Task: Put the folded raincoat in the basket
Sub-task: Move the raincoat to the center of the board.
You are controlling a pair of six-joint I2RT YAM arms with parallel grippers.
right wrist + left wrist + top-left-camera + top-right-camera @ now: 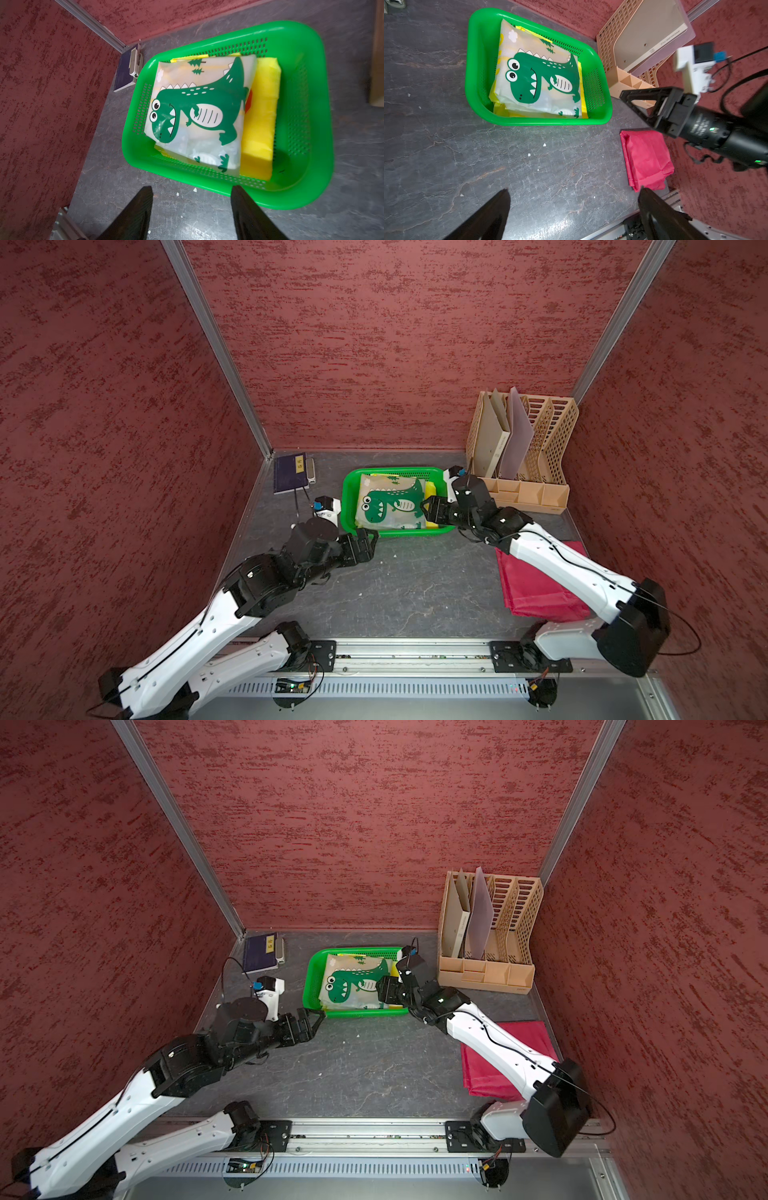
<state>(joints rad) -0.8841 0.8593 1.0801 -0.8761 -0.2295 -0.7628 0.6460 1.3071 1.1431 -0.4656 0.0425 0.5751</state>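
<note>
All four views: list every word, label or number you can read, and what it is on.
None can be quoted.
Dark blue notebook: yellow label, characters too small to read.
Beige folder in the file organizer: spine print, too blurred.
Right arm's black wrist housing: white print, blurred.
Folded raincoat: dinosaur picture only, no words.
Basket: none.

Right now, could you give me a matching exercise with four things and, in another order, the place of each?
1. folded dinosaur-print plastic raincoat
2. folded red cloth
3. dark blue notebook
4. beige perforated file organizer

A. far left corner
B. in the bright green plastic basket
C. far right corner
D. partly under the right arm

Pairs: 1-B, 2-D, 3-A, 4-C.
</note>
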